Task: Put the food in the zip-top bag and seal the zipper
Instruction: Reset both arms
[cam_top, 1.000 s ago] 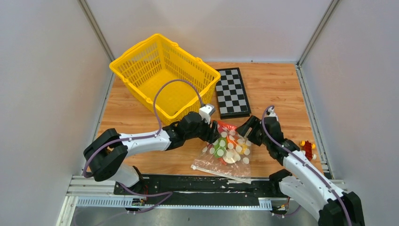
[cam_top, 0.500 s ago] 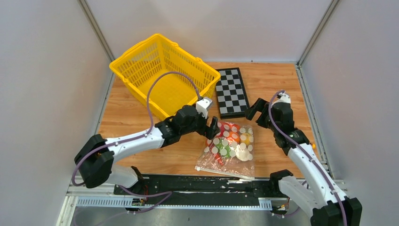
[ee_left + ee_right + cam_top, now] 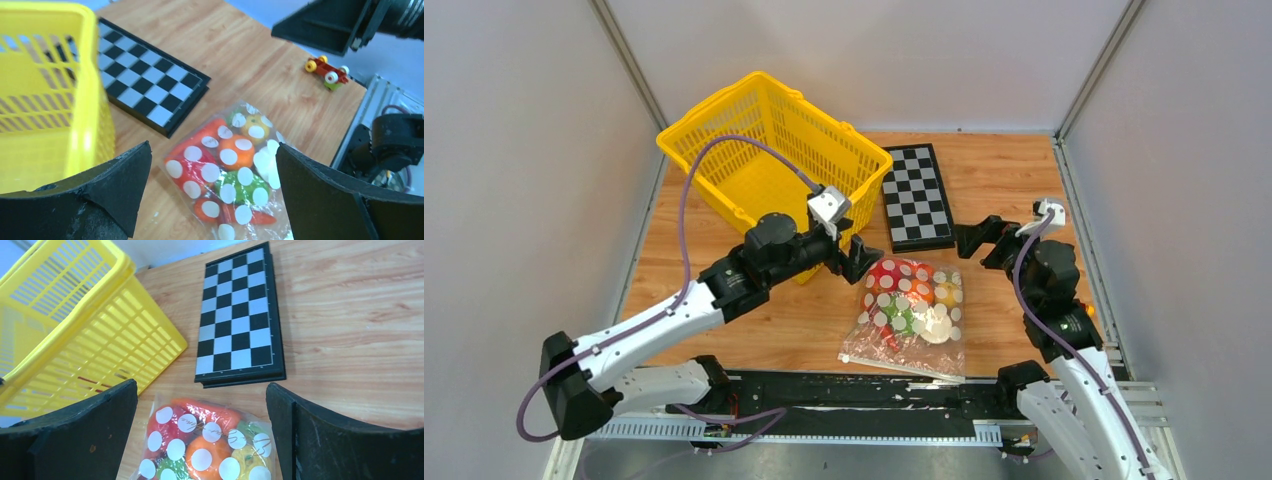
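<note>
there, zip-top bag (image 3: 911,315) outside both jaws

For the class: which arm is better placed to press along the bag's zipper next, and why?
Left, probably: the left gripper, open, hangs beside the bag; the right gripper, also open, is farther from it.

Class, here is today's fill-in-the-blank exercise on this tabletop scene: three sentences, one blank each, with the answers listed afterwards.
1. The toy food lies ____ the polka-dot zip-top bag.
2. The left gripper and the right gripper both stand ____, holding nothing.
3. In the top view, the yellow mesh basket sits to the ____ of the chessboard.

Missing words: inside; open; left.
</note>
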Action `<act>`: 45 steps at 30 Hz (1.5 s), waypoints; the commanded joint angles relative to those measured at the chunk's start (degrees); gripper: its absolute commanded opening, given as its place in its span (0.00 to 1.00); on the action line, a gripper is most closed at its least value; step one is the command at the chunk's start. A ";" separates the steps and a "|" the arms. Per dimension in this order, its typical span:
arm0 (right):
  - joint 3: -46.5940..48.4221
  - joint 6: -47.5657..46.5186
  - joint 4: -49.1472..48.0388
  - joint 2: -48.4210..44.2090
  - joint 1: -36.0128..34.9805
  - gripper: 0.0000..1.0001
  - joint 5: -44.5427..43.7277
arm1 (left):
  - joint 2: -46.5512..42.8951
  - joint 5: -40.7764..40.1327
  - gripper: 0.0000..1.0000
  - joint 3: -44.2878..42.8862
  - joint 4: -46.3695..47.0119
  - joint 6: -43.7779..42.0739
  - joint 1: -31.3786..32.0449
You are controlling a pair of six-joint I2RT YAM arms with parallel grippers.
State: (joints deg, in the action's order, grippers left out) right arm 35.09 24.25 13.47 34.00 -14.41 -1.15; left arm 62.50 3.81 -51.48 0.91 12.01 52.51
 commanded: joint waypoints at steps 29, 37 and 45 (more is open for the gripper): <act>18.18 -14.06 14.08 8.58 0.35 1.00 -6.83 | -16.26 -23.18 1.00 -10.84 -25.44 1.16 -30.42; 18.18 -12.22 13.57 9.44 0.33 1.00 8.48 | -20.78 -29.90 1.00 -8.57 -29.08 8.67 -30.62; 15.65 -11.16 13.52 8.65 0.41 1.00 9.79 | -21.51 -35.52 1.00 -6.20 -29.56 10.77 -30.63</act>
State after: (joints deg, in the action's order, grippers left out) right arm 51.35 11.99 27.40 43.51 -14.15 7.05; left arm 40.38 -27.97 -58.78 -28.71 19.84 22.09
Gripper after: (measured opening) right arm 0.998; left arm 0.998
